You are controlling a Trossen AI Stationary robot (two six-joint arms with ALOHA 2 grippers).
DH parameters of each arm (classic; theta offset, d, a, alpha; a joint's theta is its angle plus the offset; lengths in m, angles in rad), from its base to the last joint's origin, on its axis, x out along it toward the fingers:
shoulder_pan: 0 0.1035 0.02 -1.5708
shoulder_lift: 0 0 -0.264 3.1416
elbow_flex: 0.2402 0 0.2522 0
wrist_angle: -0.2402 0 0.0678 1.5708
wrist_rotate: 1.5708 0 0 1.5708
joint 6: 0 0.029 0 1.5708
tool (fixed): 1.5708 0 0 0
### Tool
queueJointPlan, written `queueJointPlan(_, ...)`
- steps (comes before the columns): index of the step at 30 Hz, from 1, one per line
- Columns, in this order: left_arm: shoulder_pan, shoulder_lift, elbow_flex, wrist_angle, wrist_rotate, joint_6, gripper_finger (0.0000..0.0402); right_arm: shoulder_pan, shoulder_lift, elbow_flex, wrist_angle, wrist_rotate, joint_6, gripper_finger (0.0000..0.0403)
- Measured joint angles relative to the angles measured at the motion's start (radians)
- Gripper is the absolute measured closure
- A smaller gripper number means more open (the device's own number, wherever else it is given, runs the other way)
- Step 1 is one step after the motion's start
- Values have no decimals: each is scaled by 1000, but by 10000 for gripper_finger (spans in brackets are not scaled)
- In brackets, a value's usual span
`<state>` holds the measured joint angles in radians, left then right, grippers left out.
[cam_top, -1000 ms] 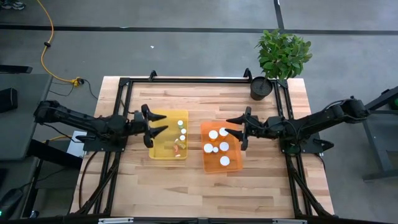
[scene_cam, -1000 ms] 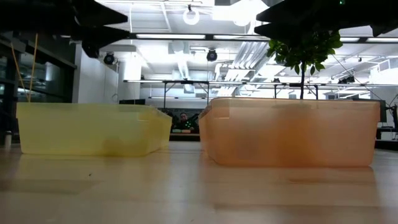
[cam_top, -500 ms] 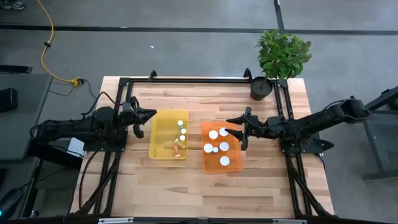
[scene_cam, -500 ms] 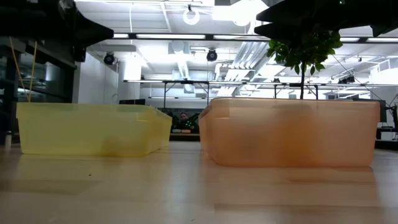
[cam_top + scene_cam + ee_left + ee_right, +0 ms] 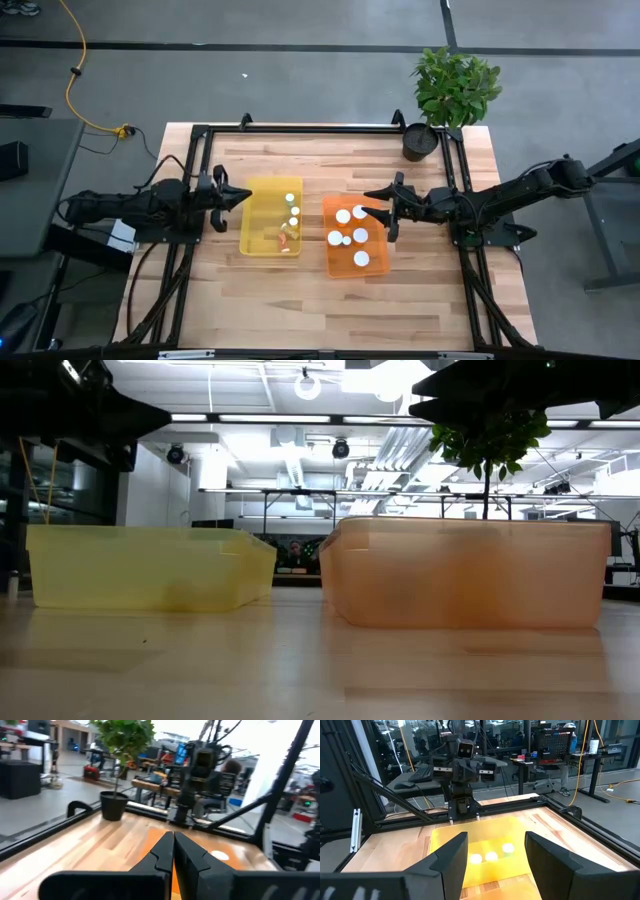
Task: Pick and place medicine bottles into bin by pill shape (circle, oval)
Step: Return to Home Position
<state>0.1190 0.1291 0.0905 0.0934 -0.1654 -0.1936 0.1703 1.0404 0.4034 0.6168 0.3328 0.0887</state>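
- High view first: the left gripper sits just off the yellow bin, on the side away from the orange bin. It points at the yellow bin from outside the rim.
- Left wrist view confirms it: the two dark fingers are pressed together with nothing between them.
- Over on the other side, the right gripper hovers above the orange bin's outer edge. Its fingers are partly open and empty, and the right wrist view shows a clear gap between them.
- Now the medicine bottles: six white caps stand inside the orange bin, clustered toward its middle and near end.
- In the yellow bin, three white caps line up along the wall nearest the orange bin. Something orange lies on its side near that wall's front corner; I cannot tell how many bottles that is.
- The two bins sit side by side in the middle of the wooden table, with a narrow strip of wood between them.
- Low view shows both bins upright, their contents only a blur through the walls.
- A potted plant stands at the far right corner.
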Motion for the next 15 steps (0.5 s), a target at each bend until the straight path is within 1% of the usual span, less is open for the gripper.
queueJointPlan(4, -50, -4, -52, 76, -3, 2, 401, 0, 0, 0, 0, 0, 0, 213)
queueJointPlan(6, -63, -12, -81, 110, -20, 12, 401, 0, 0, 0, -1, 0, 4, 213)
queueJointPlan(8, -65, -21, -80, 100, -30, 30, 401, 0, 0, 0, -7, 0, 22, 213)
queueJointPlan(12, -56, -64, -79, 93, -20, 72, 401, 0, 0, 0, -23, 0, 26, 213)
queueJointPlan(15, -35, -111, -78, 27, 10, 81, 401, 0, 0, 0, -27, 0, 26, 213)
